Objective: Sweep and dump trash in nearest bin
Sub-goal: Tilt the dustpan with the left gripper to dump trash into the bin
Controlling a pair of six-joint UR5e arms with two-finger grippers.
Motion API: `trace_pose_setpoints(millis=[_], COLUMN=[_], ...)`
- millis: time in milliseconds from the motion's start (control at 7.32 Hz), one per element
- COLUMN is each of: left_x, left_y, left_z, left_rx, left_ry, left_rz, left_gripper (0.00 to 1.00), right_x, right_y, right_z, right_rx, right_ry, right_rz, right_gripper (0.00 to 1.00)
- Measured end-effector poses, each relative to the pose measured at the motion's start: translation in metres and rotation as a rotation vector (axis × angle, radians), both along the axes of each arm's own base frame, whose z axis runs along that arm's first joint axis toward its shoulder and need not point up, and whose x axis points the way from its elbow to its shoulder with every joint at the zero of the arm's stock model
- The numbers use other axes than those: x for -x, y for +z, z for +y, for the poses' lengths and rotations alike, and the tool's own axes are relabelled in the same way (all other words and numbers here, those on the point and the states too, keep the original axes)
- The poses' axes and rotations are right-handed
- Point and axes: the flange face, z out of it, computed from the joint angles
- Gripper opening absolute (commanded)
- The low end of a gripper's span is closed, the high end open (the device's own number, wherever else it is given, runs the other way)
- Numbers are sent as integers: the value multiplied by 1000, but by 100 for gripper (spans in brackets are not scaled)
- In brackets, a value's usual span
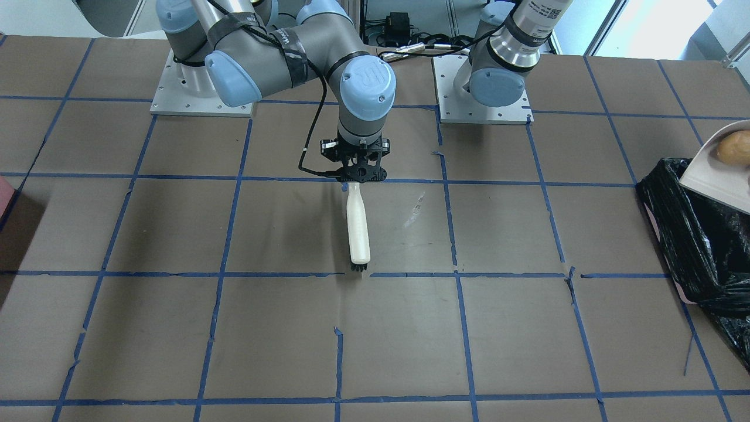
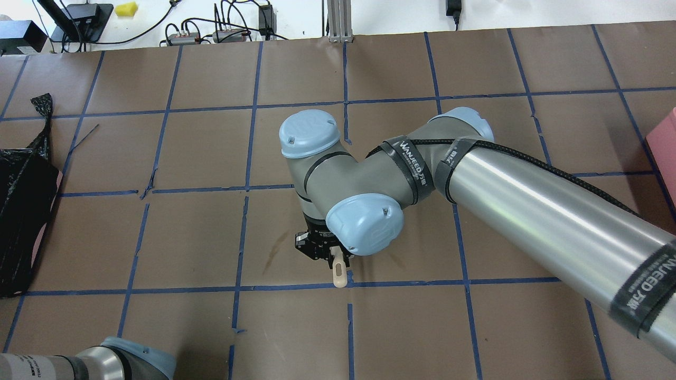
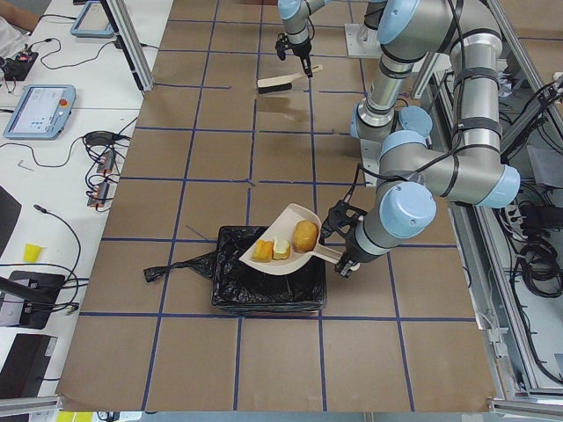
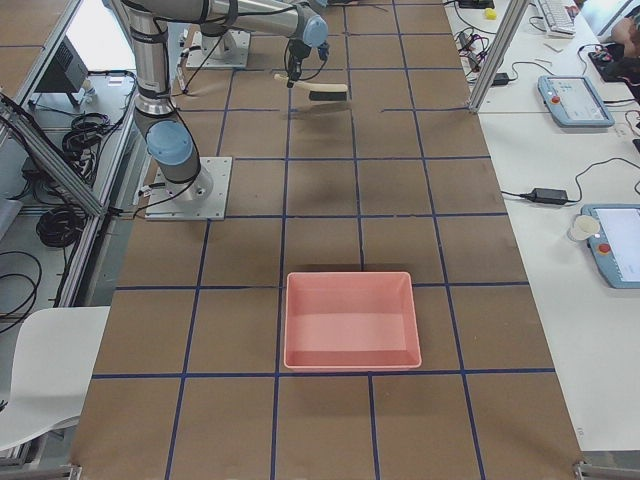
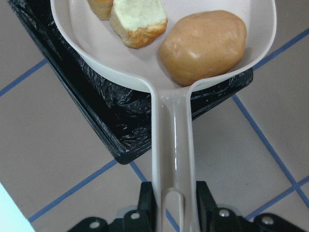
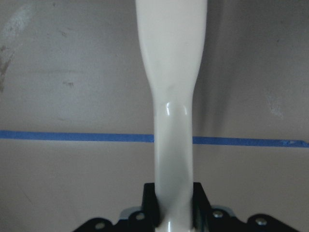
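My left gripper [image 5: 175,200] is shut on the handle of a white dustpan [image 5: 169,72] and holds it over the black-bagged bin [image 5: 111,106]. In the pan lie the trash lumps: a tan-orange potato-shaped one [image 5: 203,46] and two yellowish chunks [image 5: 137,21], one cut off at the frame's top [image 5: 101,7]. The exterior left view shows pan [image 3: 286,246], trash [image 3: 305,235] and bin [image 3: 268,286] together. My right gripper [image 6: 174,198] is shut on a white brush handle [image 6: 174,96]. It holds the brush [image 1: 357,225] at mid-table, bristles at the tape line.
A pink tray [image 4: 350,320] sits on the table toward the robot's right end. The brown table [image 1: 176,328] is gridded with blue tape. The bin [image 1: 697,234] stands at the table's left end, and the pan's edge [image 1: 718,173] shows above it.
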Motion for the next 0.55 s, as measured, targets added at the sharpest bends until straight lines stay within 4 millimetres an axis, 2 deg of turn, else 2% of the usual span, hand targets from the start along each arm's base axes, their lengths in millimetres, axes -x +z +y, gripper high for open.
trace_pose_setpoints(millis=[273, 546], left_x=[-6, 3], left_y=[10, 22], left_z=[0, -8], left_rx=[-58, -113], left_ry=[-6, -26], left_rz=[-56, -113], left_gripper=[14, 14], right_x=[1, 5], right_y=[-10, -21], right_z=[-2, 2], right_rx=[10, 24], right_ry=[-20, -22], right_rz=[-32, -41], right_gripper=[2, 3])
